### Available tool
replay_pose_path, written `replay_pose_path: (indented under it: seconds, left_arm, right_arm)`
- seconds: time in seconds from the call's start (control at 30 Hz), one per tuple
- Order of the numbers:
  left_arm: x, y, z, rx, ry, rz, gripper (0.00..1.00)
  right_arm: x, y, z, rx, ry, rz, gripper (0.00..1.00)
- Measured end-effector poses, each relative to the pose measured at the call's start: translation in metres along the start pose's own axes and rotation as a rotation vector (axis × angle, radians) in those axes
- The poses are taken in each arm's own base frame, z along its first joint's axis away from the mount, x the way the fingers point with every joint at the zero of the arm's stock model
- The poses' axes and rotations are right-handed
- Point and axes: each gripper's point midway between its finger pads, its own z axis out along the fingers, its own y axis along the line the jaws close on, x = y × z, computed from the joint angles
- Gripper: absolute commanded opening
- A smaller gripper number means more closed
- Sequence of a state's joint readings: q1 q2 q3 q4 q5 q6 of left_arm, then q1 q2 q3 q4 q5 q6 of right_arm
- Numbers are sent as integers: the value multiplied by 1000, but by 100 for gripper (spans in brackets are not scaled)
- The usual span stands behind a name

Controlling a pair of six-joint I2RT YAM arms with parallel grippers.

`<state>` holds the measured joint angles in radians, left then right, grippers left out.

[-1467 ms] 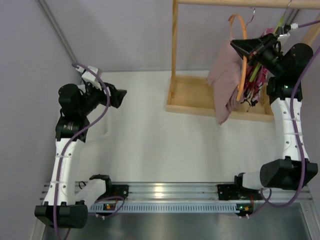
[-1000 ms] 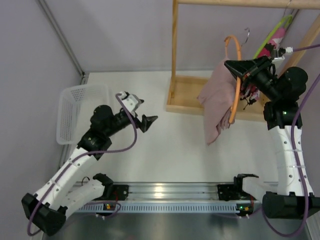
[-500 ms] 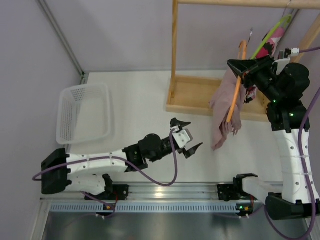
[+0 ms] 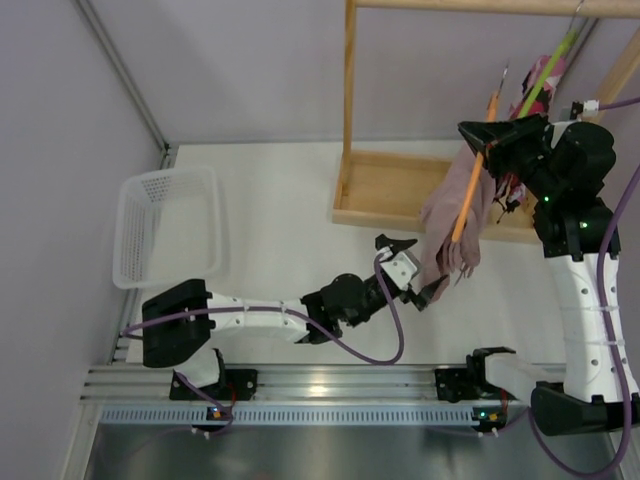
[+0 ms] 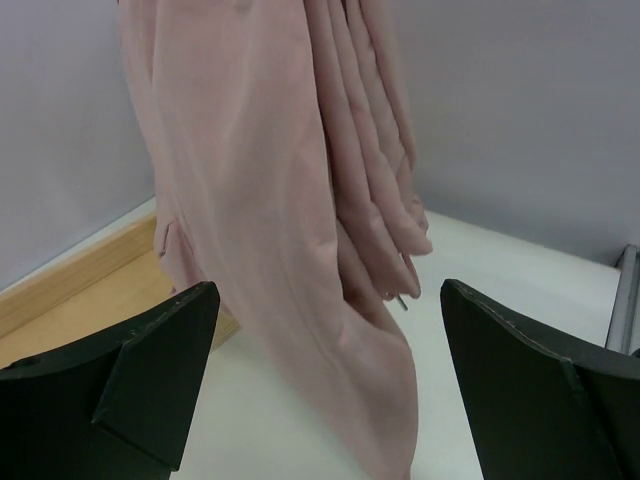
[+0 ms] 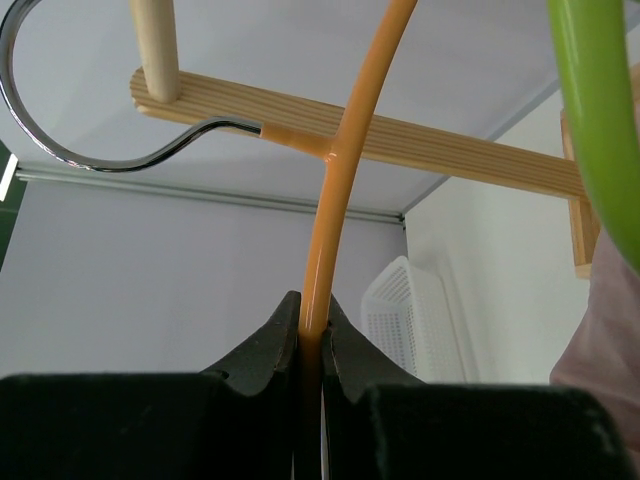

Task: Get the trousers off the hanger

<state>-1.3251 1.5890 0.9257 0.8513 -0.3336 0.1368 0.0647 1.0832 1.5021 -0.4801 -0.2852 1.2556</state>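
The trousers (image 4: 452, 222) hang limp in pink folds from the hanger (image 4: 470, 180), over the table just in front of the wooden rack (image 4: 349, 110). Nearest the bases, the left arm reaches low across the table, and the left gripper (image 4: 420, 268) sits at the garment's bottom edge with its fingers spread fully apart. In the left wrist view the cloth (image 5: 290, 230) hangs between the two black fingers (image 5: 150, 370), and neither is seen pressing it. Farther back and higher, the right gripper (image 4: 478, 135) is clamped tight on the hanger's thin orange rod. The right wrist view shows the rod (image 6: 335, 200) pinched between the closed fingers (image 6: 262, 350), with its metal hook curving away to the left. Just beyond is a green hanger (image 4: 548, 65) on the rack. Well apart, a white basket (image 4: 124, 235) sits at the table's left side.
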Motion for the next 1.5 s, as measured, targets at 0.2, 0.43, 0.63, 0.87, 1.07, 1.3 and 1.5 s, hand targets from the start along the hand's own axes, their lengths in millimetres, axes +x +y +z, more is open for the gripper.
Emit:
replay_pose_path:
  seconds: [0.2, 0.43, 0.63, 0.87, 1.07, 1.3, 1.5]
  left_arm:
    - [-3, -10, 27, -15, -75, -7, 99]
    - [50, -12, 43, -44, -7, 87, 99]
    - [37, 8, 46, -109, -61, 102, 99]
    - [17, 44, 55, -191, -127, 144, 97]
    - [18, 65, 63, -226, -135, 193, 84]
    - [24, 84, 60, -203, -137, 256, 92]
    - [37, 77, 48, -145, -116, 306, 93]
  right_arm:
    - [-2, 10, -3, -20, -8, -2, 0]
    - [-4, 21, -8, -36, -12, -1, 0]
    - [-9, 43, -17, -78, -26, -11, 0]
    - [-8, 45, -19, -76, -25, 10, 0]
    - [-7, 46, -20, -78, -18, 23, 0]
    - [-5, 47, -20, -84, -5, 27, 0]
    - [-2, 46, -17, -81, 16, 32, 0]
